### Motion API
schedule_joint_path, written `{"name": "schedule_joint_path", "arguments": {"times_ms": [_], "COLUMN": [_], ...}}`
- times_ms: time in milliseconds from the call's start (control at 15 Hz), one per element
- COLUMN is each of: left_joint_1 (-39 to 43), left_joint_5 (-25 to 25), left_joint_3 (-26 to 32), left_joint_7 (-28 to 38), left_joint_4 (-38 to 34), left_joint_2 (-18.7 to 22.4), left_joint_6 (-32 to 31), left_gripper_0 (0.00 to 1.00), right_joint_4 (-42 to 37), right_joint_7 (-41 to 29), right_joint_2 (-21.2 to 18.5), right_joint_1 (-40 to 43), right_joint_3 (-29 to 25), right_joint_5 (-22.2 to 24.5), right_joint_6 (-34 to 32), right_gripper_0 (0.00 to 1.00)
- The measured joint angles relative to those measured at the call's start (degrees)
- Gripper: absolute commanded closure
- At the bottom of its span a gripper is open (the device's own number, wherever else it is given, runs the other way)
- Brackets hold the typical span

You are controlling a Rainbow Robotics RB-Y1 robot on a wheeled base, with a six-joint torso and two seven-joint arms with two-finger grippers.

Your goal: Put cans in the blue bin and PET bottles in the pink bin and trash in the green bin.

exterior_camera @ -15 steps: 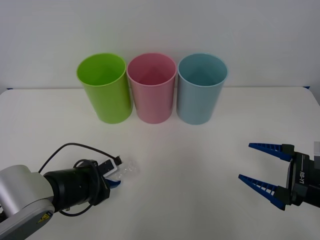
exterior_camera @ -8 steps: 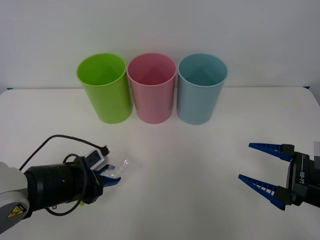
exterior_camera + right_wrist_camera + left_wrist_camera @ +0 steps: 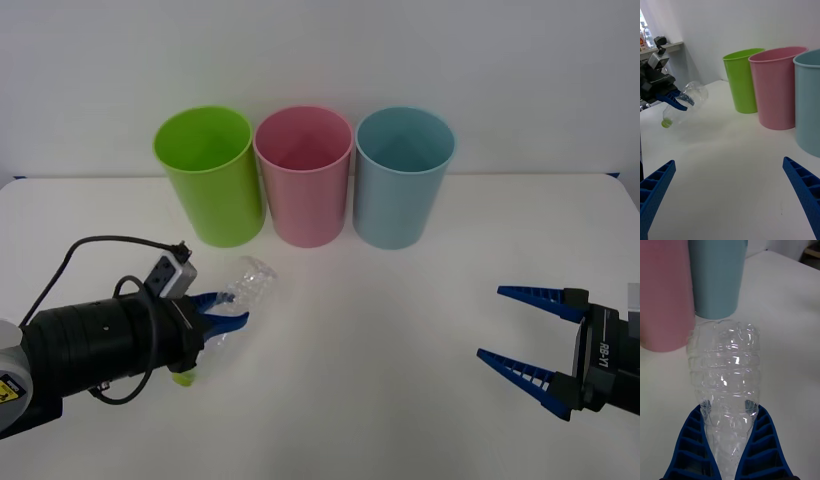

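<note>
clear crinkly glossy plastic bottle; smooth plastic bins

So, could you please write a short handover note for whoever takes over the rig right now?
Left gripper: shut on the clear crinkly plastic bottle with a lime-green cap, lifted off the white table, cap end down.
Right gripper: open, idle at the table's right side.
Lime-green plastic bin, pink plastic bin and light-blue plastic bin stand in a row at the back, left to right.
Done: bottle picked up.
Left: carry it to the pink bin and release.
</note>
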Motion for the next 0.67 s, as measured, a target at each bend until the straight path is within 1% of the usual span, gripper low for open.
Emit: {"name": "schedule_joint_path", "arguments": {"times_ms": [267,467,667], "left_joint_1": [-0.2,-1.7,-4.5], "left_joint_5": [4.5,7.4,11.9], "left_joint_3": [2.3,3.3,3.9], "left_joint_7": [-1.5,-1.5,-1.2], "left_joint_4": [-0.7,-1.5,-2.4], "left_joint_2": [-0.1,-0.9,-0.9], "left_joint_6": [4.1,7.0,8.8], "left_gripper_0": [0.99,0.99,0.99], "right_joint_4": [0.0,0.0,0.0], "right_joint_7": [0.0,0.0,0.0], "right_joint_2": [0.0,0.0,0.0], "right_joint_1": [0.0,0.0,0.0], "right_joint_3": [0.0,0.0,0.0], "right_joint_5": [0.0,0.0,0.0], "right_joint_6": [0.0,0.0,0.0], "right_gripper_0": [0.01,0.02,0.01]}}
